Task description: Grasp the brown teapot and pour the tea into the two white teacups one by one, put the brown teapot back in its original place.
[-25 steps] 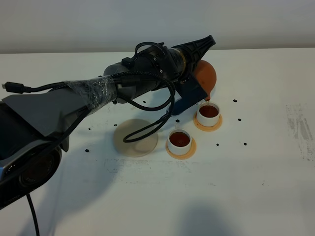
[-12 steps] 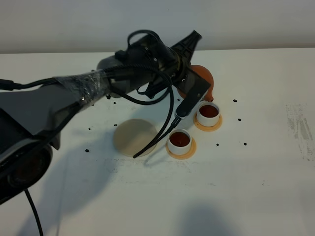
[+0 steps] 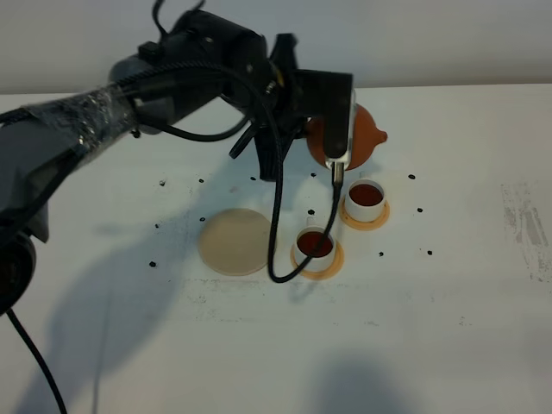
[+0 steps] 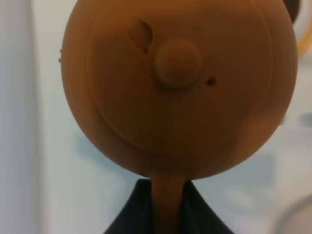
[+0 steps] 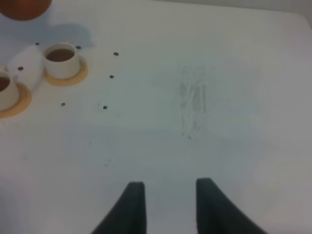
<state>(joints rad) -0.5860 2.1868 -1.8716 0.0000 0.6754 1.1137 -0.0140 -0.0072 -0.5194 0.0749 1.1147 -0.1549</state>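
I am holding the brown teapot [image 3: 355,138] in the air with my left gripper [image 4: 167,214], whose two dark fingers [image 4: 130,212] are pinching the pot's loop handle between them. In the left wrist view the round lid and its small knob are filling the picture, facing the camera squarely. A second ago the pot was tipped forward with its spout down over the far teacup [image 3: 366,198]; now it is sitting level again, spout pointing to the right of the high view, lifted above and behind that cup. My left arm has also swung upward and back, away from the near teacup [image 3: 314,247].

Both white cups are standing on orange-tan coasters [image 3: 378,222], each holding dark reddish-brown tea, the two close together. The pale beige disc [image 3: 235,241] is lying bare on the white table [image 3: 448,310], just left of the near cup.

My right gripper [image 5: 167,207] is hovering over the table, well apart from the cups, fingers spread with nothing between them. Small dark specks [image 3: 420,210] are dotting the table around the cups.
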